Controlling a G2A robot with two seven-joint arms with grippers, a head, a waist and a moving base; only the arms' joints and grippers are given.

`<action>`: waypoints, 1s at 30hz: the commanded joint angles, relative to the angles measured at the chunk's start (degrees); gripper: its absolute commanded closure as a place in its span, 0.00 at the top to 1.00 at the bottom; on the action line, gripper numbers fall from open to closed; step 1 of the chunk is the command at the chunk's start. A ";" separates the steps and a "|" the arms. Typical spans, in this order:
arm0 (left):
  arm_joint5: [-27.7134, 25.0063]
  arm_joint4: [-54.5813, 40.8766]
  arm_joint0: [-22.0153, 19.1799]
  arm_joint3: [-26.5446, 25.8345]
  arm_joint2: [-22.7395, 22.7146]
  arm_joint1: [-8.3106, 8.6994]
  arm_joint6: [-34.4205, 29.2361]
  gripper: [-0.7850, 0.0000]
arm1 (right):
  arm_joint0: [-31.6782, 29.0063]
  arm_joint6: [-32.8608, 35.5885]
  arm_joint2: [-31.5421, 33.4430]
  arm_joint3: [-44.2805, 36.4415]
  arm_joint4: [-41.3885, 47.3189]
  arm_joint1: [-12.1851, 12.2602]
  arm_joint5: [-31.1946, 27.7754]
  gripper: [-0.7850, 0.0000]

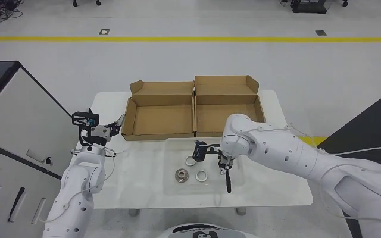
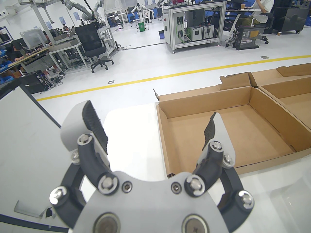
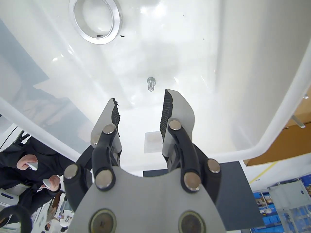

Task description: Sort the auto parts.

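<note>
We hold our right pincer (image 3: 141,98) released just over the small bolt (image 3: 150,84) lying in the white tray (image 3: 243,73). Closing off-centre could flick it across the slick bottom. Our left pincer (image 2: 150,110) sits released beside the cardboard box (image 2: 209,101).

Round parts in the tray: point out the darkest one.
The grey flanged part, farthest from the right gripper. The ring toward the boxes and the ring nearest the gripper are paler.
</note>
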 commanded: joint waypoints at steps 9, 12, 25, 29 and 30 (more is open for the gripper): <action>0.00 0.00 0.00 0.00 0.00 0.00 0.00 1.00 | -0.89 0.00 -0.58 2.48 -0.74 -1.39 -0.05 0.45; 0.00 0.00 0.00 0.00 0.00 0.00 0.00 1.00 | -0.91 0.00 -0.87 3.32 -0.95 -1.82 -0.21 0.44; 0.00 0.00 0.00 0.00 0.00 0.00 0.00 1.00 | -0.77 0.00 -2.14 5.94 -1.28 -3.16 -0.36 0.38; 0.00 0.00 0.00 0.00 0.00 0.00 0.00 1.00 | -0.84 0.00 -2.25 6.50 -1.37 -3.49 -0.41 0.36; 0.00 0.00 0.00 0.00 0.00 0.00 0.00 1.00 | -0.84 0.00 -2.26 6.60 -1.40 -3.58 -0.42 0.35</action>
